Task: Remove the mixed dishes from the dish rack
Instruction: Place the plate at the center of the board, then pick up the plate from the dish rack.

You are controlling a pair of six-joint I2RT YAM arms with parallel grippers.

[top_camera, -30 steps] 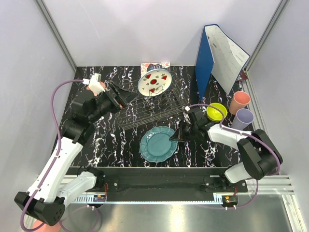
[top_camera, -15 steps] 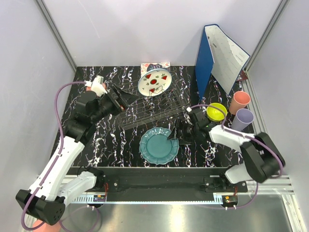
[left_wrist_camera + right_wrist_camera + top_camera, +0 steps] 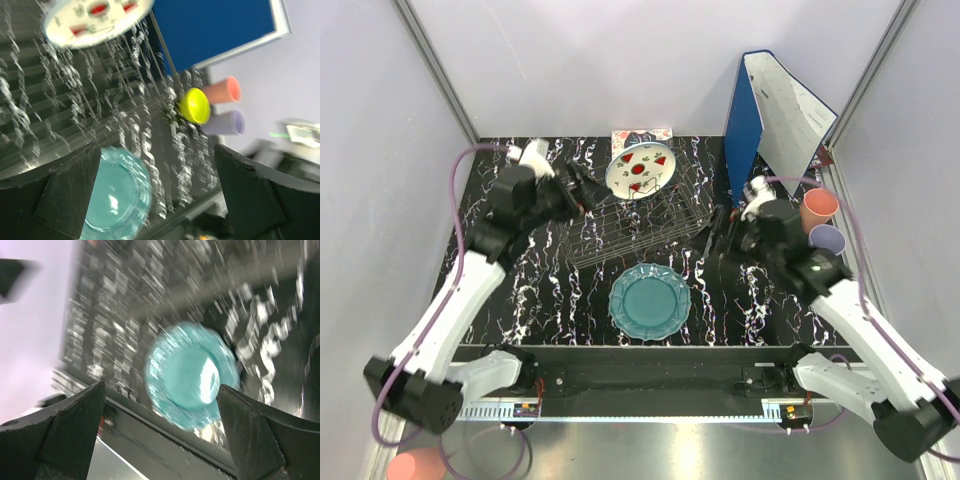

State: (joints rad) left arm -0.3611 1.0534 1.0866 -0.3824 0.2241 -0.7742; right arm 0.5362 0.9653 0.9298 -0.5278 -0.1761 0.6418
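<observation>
The wire dish rack (image 3: 632, 232) sits mid-table with the white watermelon plate (image 3: 640, 170) leaning at its far end. My left gripper (image 3: 582, 192) hovers open by the rack's far-left corner, just left of that plate, holding nothing. The teal scalloped plate (image 3: 649, 300) lies flat on the table in front of the rack. Open and empty, my right gripper (image 3: 718, 234) hangs above the rack's right end. In the right wrist view the teal plate (image 3: 190, 375) shows below the spread right gripper (image 3: 161, 387). The left wrist view shows the yellow-green bowl (image 3: 195, 105), pink cup (image 3: 222, 91) and lilac cup (image 3: 225, 122).
A blue binder (image 3: 745, 115) stands open at the back right. The pink cup (image 3: 817, 205) and lilac cup (image 3: 827, 238) stand along the right edge, close to my right arm. A patterned book (image 3: 642, 134) lies behind the white plate.
My right gripper has opened and let go of the teal plate, which now lies on the table; that arm rose and drew back right. My left gripper moved toward the white plate.
</observation>
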